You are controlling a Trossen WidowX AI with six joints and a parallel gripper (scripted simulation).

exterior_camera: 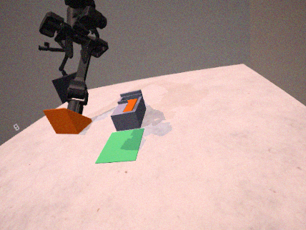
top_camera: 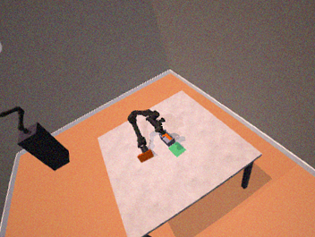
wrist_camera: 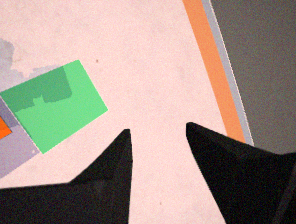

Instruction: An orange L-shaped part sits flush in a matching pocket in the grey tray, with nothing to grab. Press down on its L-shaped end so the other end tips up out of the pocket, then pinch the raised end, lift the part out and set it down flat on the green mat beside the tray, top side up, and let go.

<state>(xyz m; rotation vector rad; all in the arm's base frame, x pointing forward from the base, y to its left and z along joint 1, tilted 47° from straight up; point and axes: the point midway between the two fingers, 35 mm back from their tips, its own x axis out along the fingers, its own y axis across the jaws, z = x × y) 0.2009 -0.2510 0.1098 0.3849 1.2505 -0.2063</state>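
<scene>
Exterior view: orange L-shaped part (exterior_camera: pixel 130 105) sits flush in the grey tray (exterior_camera: pixel 128 119), unpressed; end effector (wrist_camera: pixel 157 137), half-open and empty, hangs above the tabletop (wrist_camera: pixel 145 60) near the green mat (wrist_camera: pixel 60 107).
</scene>
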